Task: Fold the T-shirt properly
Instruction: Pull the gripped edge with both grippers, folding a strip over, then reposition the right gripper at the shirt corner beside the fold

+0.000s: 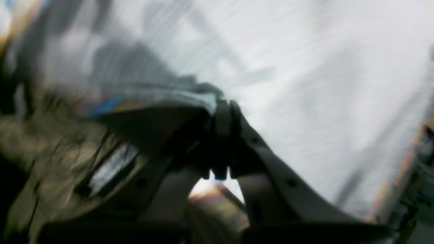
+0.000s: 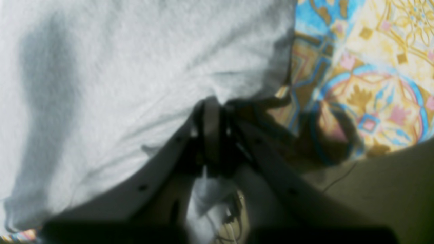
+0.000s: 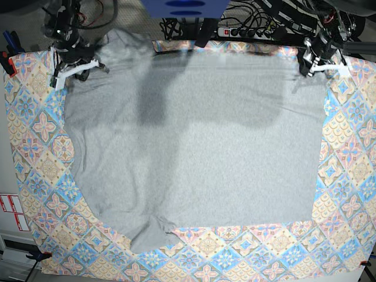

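Observation:
The light grey T-shirt (image 3: 194, 147) lies spread plain side up over most of the patterned tablecloth (image 3: 41, 147), with one sleeve trailing toward the near left. At the far left corner of the shirt, my right gripper (image 3: 73, 69) is shut on its edge. The right wrist view shows those jaws (image 2: 212, 101) closed on a pinch of grey T-shirt cloth (image 2: 118, 67). My left gripper (image 3: 305, 69) is at the far right corner, also shut on the shirt's edge. In the blurred left wrist view its fingers (image 1: 223, 108) clamp the T-shirt's hem (image 1: 305, 84).
Cables and a power strip (image 3: 252, 29) run along the far table edge, beside a blue mount (image 3: 185, 7). Tablecloth (image 2: 373, 84) shows around the shirt on the left, right and near sides. Red-and-white labels (image 3: 9, 205) sit off the table's left edge.

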{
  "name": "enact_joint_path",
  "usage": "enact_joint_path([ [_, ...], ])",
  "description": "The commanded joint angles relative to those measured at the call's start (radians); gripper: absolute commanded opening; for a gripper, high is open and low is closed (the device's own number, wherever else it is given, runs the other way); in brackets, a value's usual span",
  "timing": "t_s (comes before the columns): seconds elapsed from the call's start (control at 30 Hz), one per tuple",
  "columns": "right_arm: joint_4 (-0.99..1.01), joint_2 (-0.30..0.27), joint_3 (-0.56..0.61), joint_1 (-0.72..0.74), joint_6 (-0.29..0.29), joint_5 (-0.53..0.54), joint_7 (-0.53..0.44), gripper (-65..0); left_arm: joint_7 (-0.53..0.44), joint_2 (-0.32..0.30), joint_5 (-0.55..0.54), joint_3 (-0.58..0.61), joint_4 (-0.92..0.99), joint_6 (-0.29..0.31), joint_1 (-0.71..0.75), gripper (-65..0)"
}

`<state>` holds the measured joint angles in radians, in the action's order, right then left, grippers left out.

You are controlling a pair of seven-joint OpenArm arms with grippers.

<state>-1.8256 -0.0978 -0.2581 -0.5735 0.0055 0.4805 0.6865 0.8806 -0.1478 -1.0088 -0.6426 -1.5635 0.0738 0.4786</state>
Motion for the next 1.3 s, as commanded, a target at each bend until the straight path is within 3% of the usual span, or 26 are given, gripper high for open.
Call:
enact_joint_path([
  [0.0,-0.020,-0.012,-0.005,0.036,-0.002,0.001,-0.040,-65.0,-0.019,-0.016,-0.005,-0.010,-0.016,0.002,-0.030,-65.0],
  [0.27,-0.007,-0.012,-0.007,0.255,-0.002,0.001,0.039,-65.0,-0.018,-0.036,0.006,-0.004,-0.012,-0.006,-0.225,-65.0],
  [0.47,0.123,-0.012,-0.007,0.386,-0.002,0.001,0.039,-65.0,-0.016,-0.028,0.120,-0.001,-0.007,-0.006,-0.363,-65.0],
  [0.73,0.301,-0.012,-0.007,0.524,-0.002,-0.001,0.031,-65.0,-0.024,-0.048,0.183,0.045,0.222,-0.002,-0.538,-65.0],
  [1.07,0.436,-0.012,-0.007,0.637,-0.002,-0.003,0.028,-64.7,-0.087,-0.043,0.281,0.046,0.404,0.001,-0.650,-65.0],
  [1.17,0.447,-0.013,-0.007,0.642,-0.002,-0.004,0.028,-60.5,-0.087,-0.043,0.281,0.046,0.424,-0.001,-0.653,-65.0],
  [1.27,0.444,-0.013,-0.007,0.642,-0.002,-0.004,0.032,-52.2,-0.087,-0.043,0.281,0.046,0.424,-0.007,-0.653,-57.1],
])
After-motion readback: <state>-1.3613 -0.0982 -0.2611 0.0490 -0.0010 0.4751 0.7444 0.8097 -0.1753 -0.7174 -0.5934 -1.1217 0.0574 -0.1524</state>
